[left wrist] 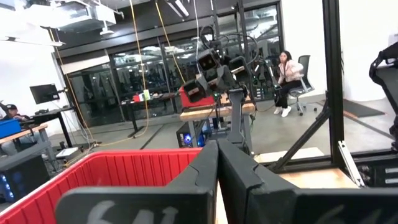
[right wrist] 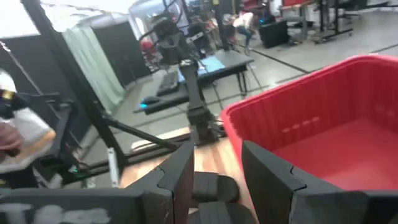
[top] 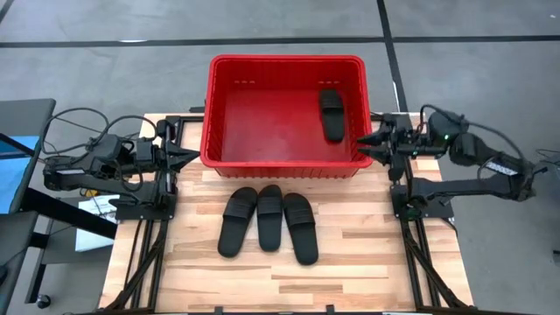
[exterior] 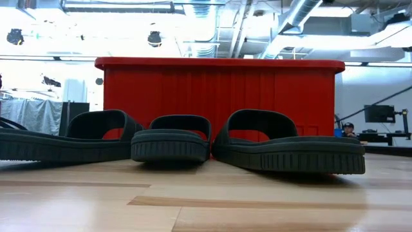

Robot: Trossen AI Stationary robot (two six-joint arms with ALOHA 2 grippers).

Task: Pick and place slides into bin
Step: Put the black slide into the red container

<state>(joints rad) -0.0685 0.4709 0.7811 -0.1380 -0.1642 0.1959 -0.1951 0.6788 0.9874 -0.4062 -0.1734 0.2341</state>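
- One black slide point(top: 332, 114) lies inside the red bin point(top: 214, 105), far right corner.
- Three slides point(top: 268, 222) wait on the table point(top: 367, 262) just near of the bin.
- Left gripper point(top: 190, 156) closed and empty at the bin's left; right gripper point(top: 367, 145) parted, empty, at its right.

Bin point(top: 284, 63): glossy red ribbed plastic. Slides point(top: 269, 216): matt black, ridged sole edges. Table point(top: 350, 262): smooth pale wood.
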